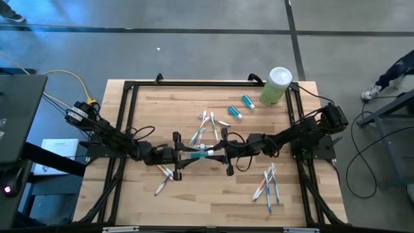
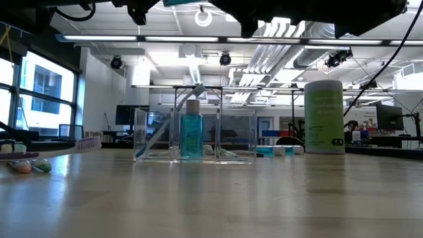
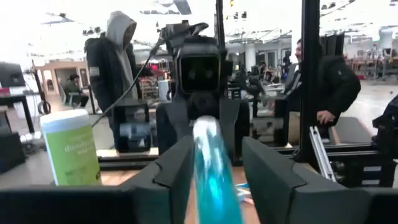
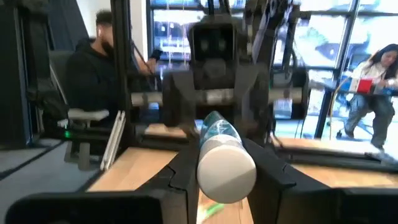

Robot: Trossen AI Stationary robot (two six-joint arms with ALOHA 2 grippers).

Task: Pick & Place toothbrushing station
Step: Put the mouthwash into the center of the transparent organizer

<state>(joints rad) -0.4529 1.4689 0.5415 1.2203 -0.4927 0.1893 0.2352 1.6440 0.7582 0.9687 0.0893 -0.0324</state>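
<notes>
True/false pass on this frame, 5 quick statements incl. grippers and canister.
1. Left gripper and right gripper meet above mid-table at one held tube. True.
2. The canister lies on its side. False: it stands upright at the table's far right corner.
3. Two loose tubes lie near the canister. True.
4. No toothbrushes are on the table. False: several toothbrushes lie on its right side, others elsewhere.
5. The clear cup is empty. False: a blue bottle stands in it.
</notes>
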